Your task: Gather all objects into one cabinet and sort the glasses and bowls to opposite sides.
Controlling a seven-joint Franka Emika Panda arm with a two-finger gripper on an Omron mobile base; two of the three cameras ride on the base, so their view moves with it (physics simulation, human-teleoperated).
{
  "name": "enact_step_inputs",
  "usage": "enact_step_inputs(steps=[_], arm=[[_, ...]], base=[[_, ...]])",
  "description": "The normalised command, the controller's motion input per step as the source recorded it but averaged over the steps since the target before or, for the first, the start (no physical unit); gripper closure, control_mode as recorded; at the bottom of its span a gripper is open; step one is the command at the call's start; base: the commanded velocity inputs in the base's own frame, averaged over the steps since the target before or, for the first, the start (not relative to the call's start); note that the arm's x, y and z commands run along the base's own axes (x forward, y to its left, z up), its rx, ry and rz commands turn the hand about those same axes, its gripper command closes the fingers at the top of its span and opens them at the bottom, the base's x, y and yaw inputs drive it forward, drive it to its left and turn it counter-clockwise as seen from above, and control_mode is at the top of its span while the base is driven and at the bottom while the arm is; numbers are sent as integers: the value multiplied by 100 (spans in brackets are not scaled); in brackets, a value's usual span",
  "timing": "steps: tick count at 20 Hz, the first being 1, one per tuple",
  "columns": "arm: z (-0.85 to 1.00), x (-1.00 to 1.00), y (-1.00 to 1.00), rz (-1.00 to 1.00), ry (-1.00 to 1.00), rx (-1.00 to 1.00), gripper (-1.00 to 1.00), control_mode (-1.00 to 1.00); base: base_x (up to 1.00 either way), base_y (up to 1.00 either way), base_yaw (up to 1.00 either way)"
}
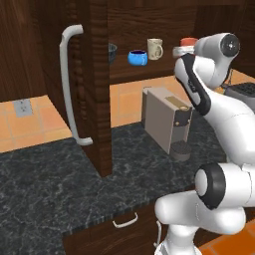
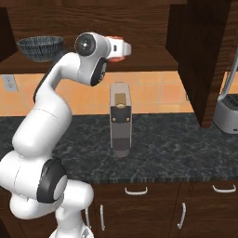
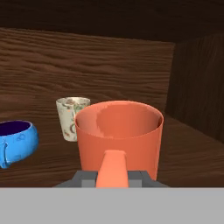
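The orange-red cup [image 3: 118,135] fills the middle of the hand view, and my gripper [image 3: 113,177] is shut on its handle at the near side. The cup [image 1: 188,42] is inside the open dark wood cabinet [image 1: 94,74], at the right end of the shelf; whether it rests on the shelf I cannot tell. Left of it on the shelf stand the beige cup [image 3: 70,117] and the small blue mug [image 3: 15,139]. The wide dark striped bowl [image 2: 40,48] sits at the shelf's far left. In the right base view the hand hides most of the orange-red cup [image 2: 116,48].
A beige coffee machine [image 1: 167,119] stands on the dark stone counter [image 1: 45,194] below the shelf, right under my arm. A toaster [image 2: 227,111] sits at the counter's right. The open cabinet doors [image 2: 202,60] jut out on both sides, the left one with a long silver handle [image 1: 69,84].
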Motion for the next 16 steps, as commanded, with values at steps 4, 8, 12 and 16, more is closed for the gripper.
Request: enact_step_inputs(steps=[4,8,12,16], arm=[[-8,9,-1,2,13,5,100,-100],[-9,27,3,0,-2,0,100,-100],[-4,67,23,-2,-22,0,100,-100],[-3,31,10,-2,-21,0,100,-100]], base=[[0,0,0],[0,0,0],[0,0,0],[0,0,0]])
